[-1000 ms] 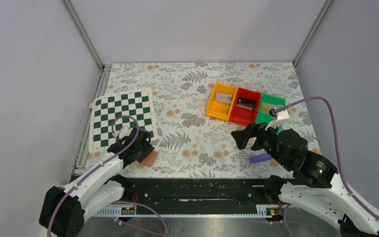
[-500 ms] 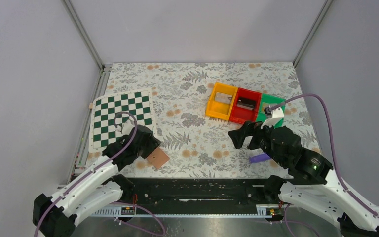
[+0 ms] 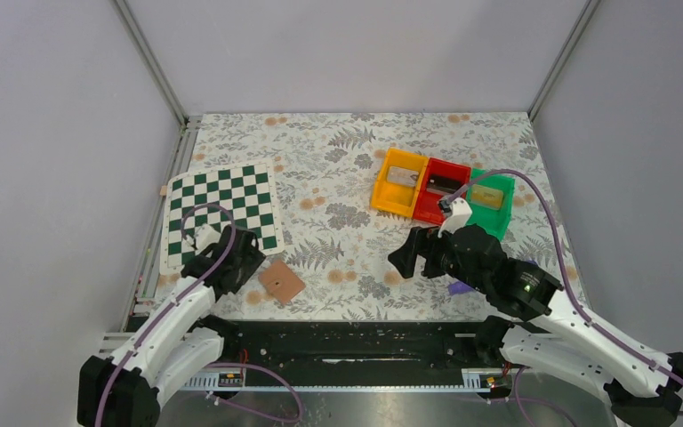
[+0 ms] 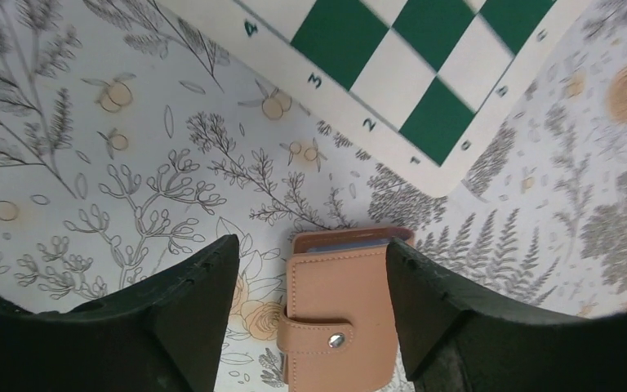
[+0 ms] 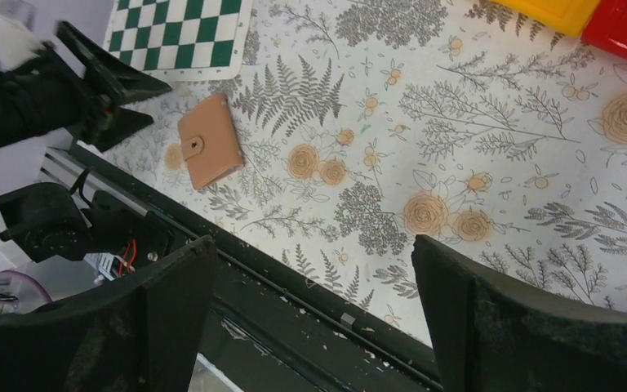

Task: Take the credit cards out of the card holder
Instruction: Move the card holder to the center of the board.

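Holder (image 3: 282, 282) is released near the near-left desk (image 3: 338, 151) corner, snap closed. Left tool (image 4: 310, 249) is backed off, wide. Right tool (image 5: 312, 245) is wide, brought closer. Cards (image 4: 351, 240) not yet extracted.

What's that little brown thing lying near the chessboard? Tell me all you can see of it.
It is the card holder, a small tan wallet that looks like stitched leather, shut by a strap with a metal snap. Bluish edges of the cards peek from one end. It lies flat on the flowered table, just off the chessboard's corner, not touching it. The left gripper is open beside it; nothing holds it.
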